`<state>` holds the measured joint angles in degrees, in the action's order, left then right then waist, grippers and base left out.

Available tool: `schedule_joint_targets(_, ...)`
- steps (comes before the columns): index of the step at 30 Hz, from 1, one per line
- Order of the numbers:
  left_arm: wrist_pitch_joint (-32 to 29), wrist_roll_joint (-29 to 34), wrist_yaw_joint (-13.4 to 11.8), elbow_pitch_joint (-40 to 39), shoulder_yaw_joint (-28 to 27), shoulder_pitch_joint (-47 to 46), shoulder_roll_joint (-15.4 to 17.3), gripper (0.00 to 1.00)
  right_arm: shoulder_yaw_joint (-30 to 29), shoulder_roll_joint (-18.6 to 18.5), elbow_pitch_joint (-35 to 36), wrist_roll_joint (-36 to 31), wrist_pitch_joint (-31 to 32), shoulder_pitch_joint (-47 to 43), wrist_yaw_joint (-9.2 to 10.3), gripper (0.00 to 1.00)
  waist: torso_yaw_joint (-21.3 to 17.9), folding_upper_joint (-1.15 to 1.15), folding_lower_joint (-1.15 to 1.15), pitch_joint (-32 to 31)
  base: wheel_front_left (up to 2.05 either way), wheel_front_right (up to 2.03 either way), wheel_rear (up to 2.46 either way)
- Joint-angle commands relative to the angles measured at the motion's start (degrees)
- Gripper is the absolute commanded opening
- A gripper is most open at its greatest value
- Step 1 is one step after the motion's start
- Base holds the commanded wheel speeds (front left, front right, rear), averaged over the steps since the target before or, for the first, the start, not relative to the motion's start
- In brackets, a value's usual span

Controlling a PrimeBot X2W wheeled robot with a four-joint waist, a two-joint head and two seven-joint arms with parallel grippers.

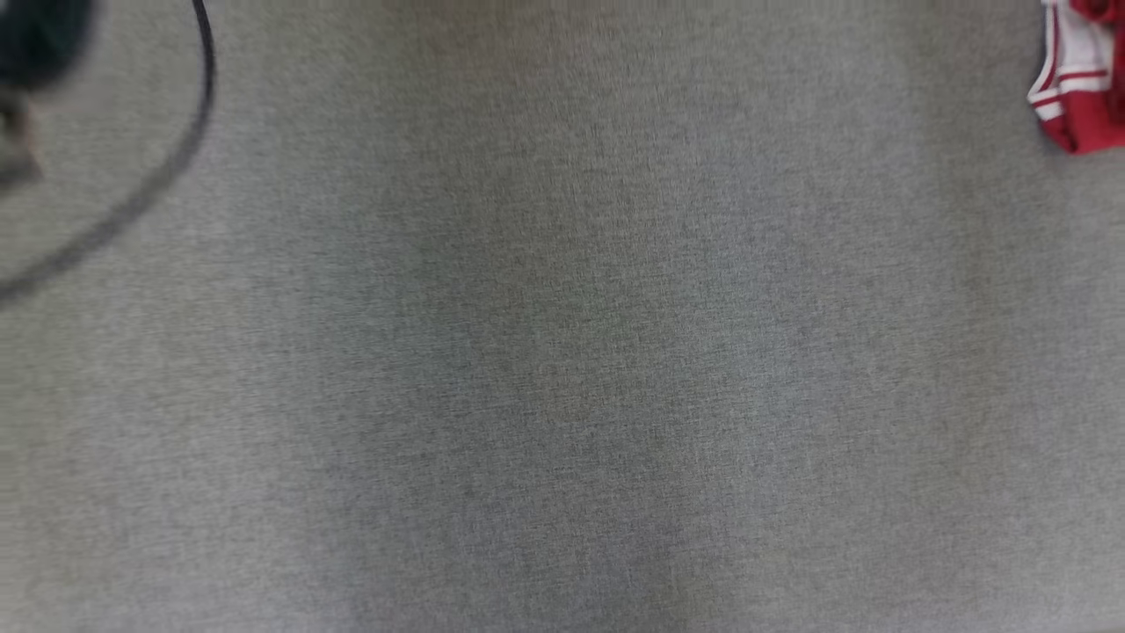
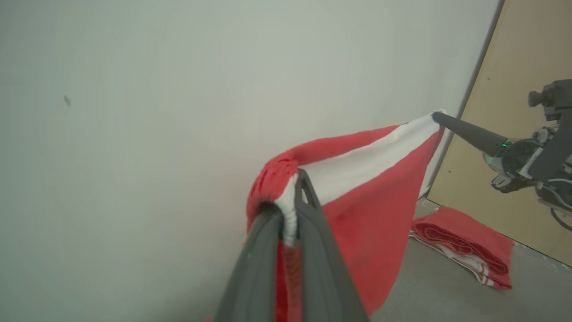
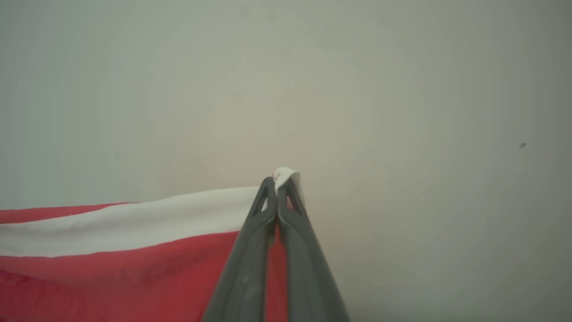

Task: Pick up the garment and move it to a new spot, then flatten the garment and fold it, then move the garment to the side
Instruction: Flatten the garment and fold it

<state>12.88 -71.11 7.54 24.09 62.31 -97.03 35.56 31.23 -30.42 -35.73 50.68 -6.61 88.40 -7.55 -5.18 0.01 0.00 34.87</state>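
- Dark fingers of the left gripper (image 2: 288, 197), bottom centre of the left wrist view, are pinched tight on a bunched edge of the garment (image 2: 366, 210), with cloth squeezed between them.
- Right gripper (image 3: 278, 183), centre of the right wrist view, is clamped on a white corner tip, with no gap between the fingers.
- Garment: red, with a white band (image 2: 371, 156), hanging as a sheet stretched between the two grips in front of a pale wall (image 2: 134, 134). Top edge fairly taut, sagging slightly toward the left grip.
- Folded red cloth (image 2: 464, 241) lies on the table top at lower right, beside a tan panel (image 2: 527, 53).
- Head view: grey table top, dark cable (image 1: 198, 114) upper left, red-and-white cloth (image 1: 1077, 79) upper right; cannot tell which piece.
- Judgement: carry-to-new-spot step. Hold both pinches firm and the spacing even so the top edge stays straight. Lower the hem first onto open table top, away from the cable and folded cloth. The right grip holds little fabric and could slip.
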Motion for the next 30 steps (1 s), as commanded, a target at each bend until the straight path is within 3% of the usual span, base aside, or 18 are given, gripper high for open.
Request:
schedule_joint_targets(1,1.21,-1.38,-0.13,-2.64,0.6,4.5,1.22,0.0,0.39,-2.23,3.09,1.56,-0.7,-5.6,0.16,0.0,1.22,-0.01,0.0,-3.5,0.0,0.0,0.0)
schedule_joint_targets(4,2.07,-2.22,-0.12,-7.07,0.8,11.39,1.87,0.0,-0.23,-5.69,8.3,3.22,-1.8,-14.71,0.16,0.0,1.86,-0.01,0.0,-5.88,0.0,0.0,0.0)
schedule_joint_targets(5,2.29,-0.87,-0.14,-9.19,0.41,16.6,2.43,0.0,-0.78,-7.73,12.05,4.06,-2.53,-21.84,0.16,0.0,2.13,-0.01,0.0,-7.69,0.0,0.0,0.0)
schedule_joint_targets(6,2.29,-0.87,-0.14,-9.19,0.41,16.6,2.43,0.0,-0.78,-7.73,12.05,4.06,-2.53,-21.84,0.16,0.0,2.13,-0.01,0.0,-7.69,0.0,0.0,0.0)
schedule_joint_targets(9,2.36,1.69,-0.33,-12.87,-1.97,25.21,2.11,0.0,-3.49,-10.57,16.92,5.03,-4.05,-32.63,0.16,0.0,2.57,-0.01,0.0,-10.02,0.0,0.0,0.0)
schedule_joint_targets(14,2.3,6.64,-1.29,-18.51,-6.97,40.25,1.7,0.0,-9.26,-11.7,22.62,5.41,-5.14,-50.53,0.16,0.0,2.46,-0.01,0.0,-13.45,0.0,0.0,0.0)
schedule_joint_targets(22,2.32,14.59,-2.51,-24.47,-13.64,61.94,1.46,0.0,-18.8,-7.8,31.56,3.49,-3.32,-73.99,0.16,0.0,2.24,-0.01,0.0,-17.34,0.0,0.0,0.0)
schedule_joint_targets(30,2.32,21.96,-1.95,-22.52,-19.46,77.26,-1.89,0.0,-25.32,0.54,38.49,-0.45,1.88,-90.48,0.16,0.0,2.68,-0.01,0.0,-21.25,0.0,0.0,0.0)
